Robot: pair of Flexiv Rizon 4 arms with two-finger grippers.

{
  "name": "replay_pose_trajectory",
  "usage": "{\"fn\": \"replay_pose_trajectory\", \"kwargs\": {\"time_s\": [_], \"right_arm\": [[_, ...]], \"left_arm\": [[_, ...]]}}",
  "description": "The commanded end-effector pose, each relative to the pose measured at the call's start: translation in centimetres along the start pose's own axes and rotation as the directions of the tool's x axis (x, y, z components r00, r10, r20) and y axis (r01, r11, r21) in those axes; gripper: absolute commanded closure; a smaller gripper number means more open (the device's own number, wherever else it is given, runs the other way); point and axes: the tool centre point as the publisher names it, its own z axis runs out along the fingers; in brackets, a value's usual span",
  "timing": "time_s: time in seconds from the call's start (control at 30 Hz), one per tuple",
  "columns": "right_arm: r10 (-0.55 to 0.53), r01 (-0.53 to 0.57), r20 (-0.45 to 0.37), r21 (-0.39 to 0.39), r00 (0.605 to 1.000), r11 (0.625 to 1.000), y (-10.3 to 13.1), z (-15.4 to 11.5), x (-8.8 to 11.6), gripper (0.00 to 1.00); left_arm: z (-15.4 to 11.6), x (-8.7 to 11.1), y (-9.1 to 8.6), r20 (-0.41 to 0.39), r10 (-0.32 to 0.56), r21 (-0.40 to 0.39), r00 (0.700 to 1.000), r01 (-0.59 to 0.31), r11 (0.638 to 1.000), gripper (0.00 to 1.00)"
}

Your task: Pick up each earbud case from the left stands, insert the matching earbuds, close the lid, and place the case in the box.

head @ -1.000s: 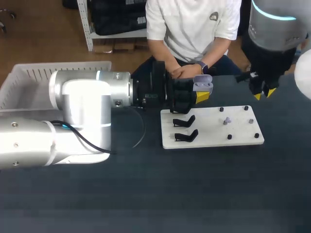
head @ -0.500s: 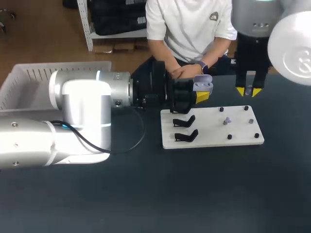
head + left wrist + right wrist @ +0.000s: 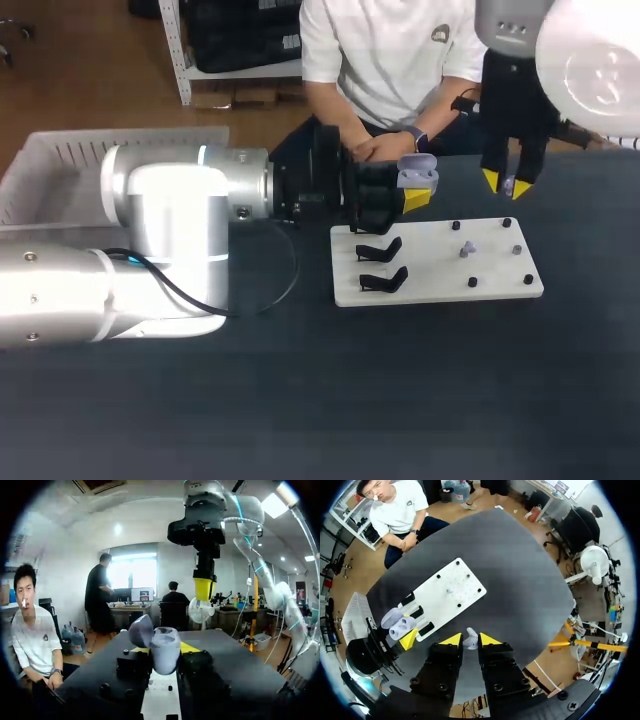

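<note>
My left gripper (image 3: 414, 197) reaches in from the left and is shut on a lavender earbud case (image 3: 418, 175) with its lid up, held just beyond the middle of the white board's far edge. In the left wrist view the case (image 3: 164, 649) sits between the yellow fingers (image 3: 189, 647). My right gripper (image 3: 507, 184) hangs above the board's far right corner, shut on a small lavender earbud (image 3: 470, 639). Another lavender earbud (image 3: 467, 247) rests on the board. Two black stands (image 3: 381, 249) at the board's left end are bare.
Several small black pegs (image 3: 473, 282) dot the board's right half. A white slatted basket (image 3: 60, 160) stands at the far left, partly hidden behind my left arm. Dark tabletop (image 3: 400, 400) stretches in front of the board.
My right arm has shifted slightly left above the board's far right corner, carrying the earbud. The left arm and the case have kept still.
</note>
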Motion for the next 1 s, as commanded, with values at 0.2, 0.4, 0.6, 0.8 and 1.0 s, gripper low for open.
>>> {"fn": "replay_pose_trajectory", "kwargs": {"time_s": [0.2, 0.4, 0.6, 0.8, 1.0], "right_arm": [[-0.027, 0.027, 0.015, -0.017, 1.000, 0.999, 3.6, -1.0, -0.4, 1.00], [-0.061, 0.062, 0.034, -0.014, 0.998, 0.998, 6.0, -1.3, -1.0, 1.00], [-0.089, 0.090, 0.036, -0.001, 0.995, 0.996, 7.7, -0.9, -1.6, 1.00], [-0.126, 0.125, 0.037, 0.003, 0.991, 0.992, 8.6, -0.8, -1.2, 1.00], [-0.146, 0.146, 0.031, 0.007, 0.989, 0.989, 8.9, -0.6, -0.7, 1.00]], "left_arm": [[0.1, 0.2, -0.1, 0.007, 0.004, -0.005, 1.000, -0.004, 1.000, 1.00], [0.1, 0.2, -0.1, 0.007, 0.004, -0.005, 1.000, -0.004, 1.000, 1.00], [0.1, 0.2, -0.1, 0.007, 0.004, -0.005, 1.000, -0.004, 1.000, 1.00], [0.1, 0.2, -0.1, 0.007, 0.004, -0.005, 1.000, -0.004, 1.000, 1.00], [0.1, 0.2, -0.1, 0.007, 0.004, -0.005, 1.000, -0.004, 1.000, 1.00]]}}
